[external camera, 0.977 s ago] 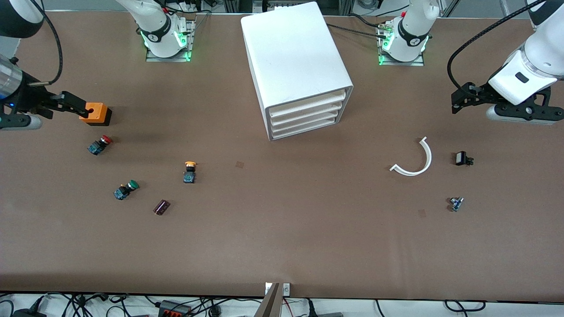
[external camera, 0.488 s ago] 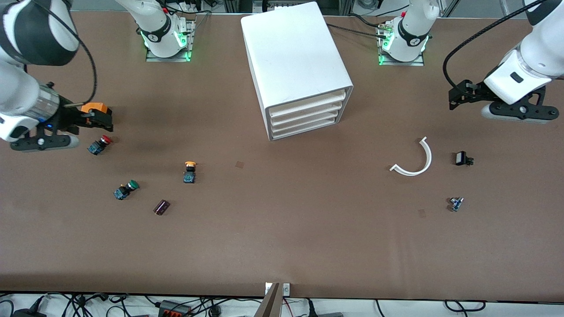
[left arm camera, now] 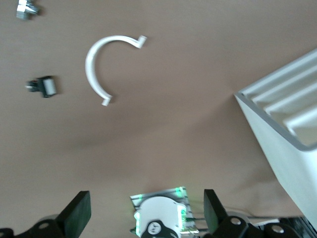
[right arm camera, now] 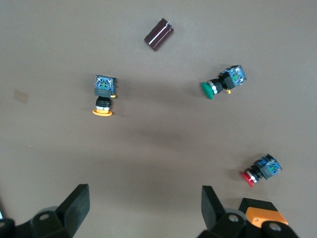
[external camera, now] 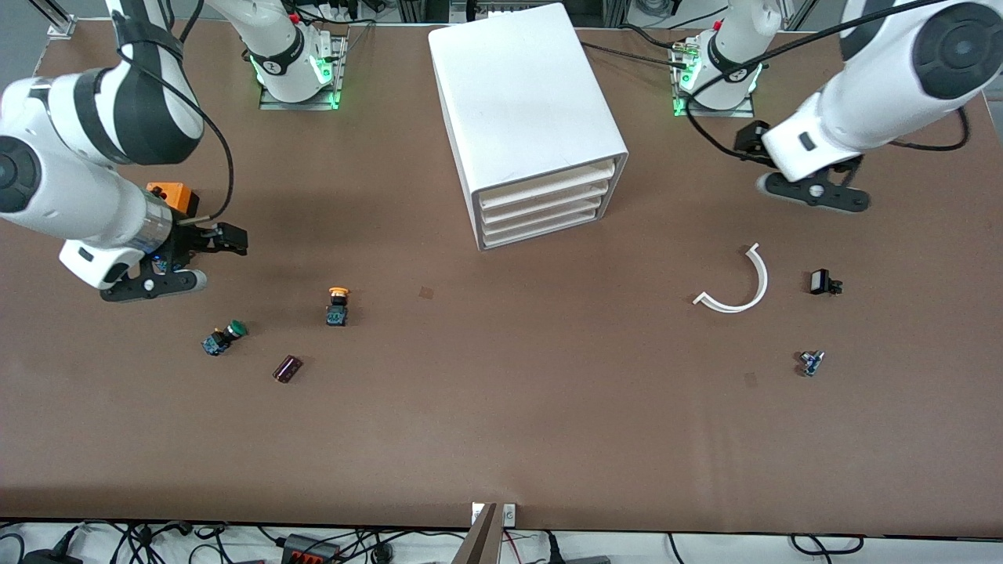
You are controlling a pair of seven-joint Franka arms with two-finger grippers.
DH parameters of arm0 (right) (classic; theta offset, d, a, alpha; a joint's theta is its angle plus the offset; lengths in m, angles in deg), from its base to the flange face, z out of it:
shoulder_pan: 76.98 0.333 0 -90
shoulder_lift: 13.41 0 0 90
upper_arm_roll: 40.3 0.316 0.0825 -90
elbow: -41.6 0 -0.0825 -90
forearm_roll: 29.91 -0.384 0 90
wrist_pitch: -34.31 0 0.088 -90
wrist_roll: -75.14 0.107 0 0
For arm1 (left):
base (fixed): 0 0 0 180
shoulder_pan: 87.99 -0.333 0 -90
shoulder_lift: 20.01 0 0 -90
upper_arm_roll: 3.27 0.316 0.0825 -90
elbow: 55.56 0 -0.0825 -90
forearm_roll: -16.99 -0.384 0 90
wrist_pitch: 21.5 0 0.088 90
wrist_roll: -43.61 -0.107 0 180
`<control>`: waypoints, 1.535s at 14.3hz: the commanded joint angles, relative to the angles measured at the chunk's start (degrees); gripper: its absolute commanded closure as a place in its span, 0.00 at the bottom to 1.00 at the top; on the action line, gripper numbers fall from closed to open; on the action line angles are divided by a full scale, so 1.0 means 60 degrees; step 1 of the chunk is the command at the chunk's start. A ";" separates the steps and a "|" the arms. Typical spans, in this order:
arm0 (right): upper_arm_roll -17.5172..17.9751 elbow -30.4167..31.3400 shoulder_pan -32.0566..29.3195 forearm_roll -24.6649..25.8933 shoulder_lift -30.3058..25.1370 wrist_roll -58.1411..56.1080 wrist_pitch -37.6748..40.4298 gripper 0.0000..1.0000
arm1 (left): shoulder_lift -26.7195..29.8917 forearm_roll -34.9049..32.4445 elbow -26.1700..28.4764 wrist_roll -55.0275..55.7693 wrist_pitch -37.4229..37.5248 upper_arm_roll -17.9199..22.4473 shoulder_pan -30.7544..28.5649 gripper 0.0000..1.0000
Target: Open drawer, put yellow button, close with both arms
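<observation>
Brown table [external camera: 501, 439] bearing white drawer cabinet [external camera: 525, 102], drawer [external camera: 548, 186] sitting shut, yellow button [external camera: 338, 304] lying toward right arm's end, left gripper [left arm camera: 143, 218] and right gripper [external camera: 227, 239] hovering wide open, empty, cables trailing along table edge

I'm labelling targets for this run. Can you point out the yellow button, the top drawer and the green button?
yellow button [external camera: 338, 293]: front view, on its round yellow-orange cap.
top drawer [external camera: 544, 186]: front view, on its white front edge.
green button [right arm camera: 208, 89]: right wrist view, on its green cap.
</observation>
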 commanded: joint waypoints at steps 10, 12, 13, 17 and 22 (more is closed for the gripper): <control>-0.0018 -0.0220 0.0598 -0.0445 0.2296 0.0192 -0.1470 0.00 | -0.2447 0.6403 -0.0215 -0.3027 -0.0176 0.0021 -0.0417 0.00; -0.0018 -0.0220 0.0860 -0.0504 0.2589 0.0207 -0.1851 0.00 | -0.2814 0.7296 0.0135 -0.4225 -0.0805 0.0021 -0.0477 0.00; -0.0018 -0.0220 0.0949 -0.0490 0.2764 0.0454 -0.2012 0.00 | -0.2975 0.7736 0.0413 -0.4914 -0.1186 0.0021 -0.0564 0.00; -0.0018 -0.0235 0.1081 -0.0519 0.3453 0.1085 -0.2905 0.00 | -0.3210 0.9551 0.1511 -0.6279 -0.1951 0.0021 -0.0594 0.00; -0.0004 -0.0235 0.1389 -0.0534 0.3923 0.1818 -0.3420 0.00 | -0.3518 1.0464 0.2274 -0.7147 -0.1952 0.0007 -0.0609 0.01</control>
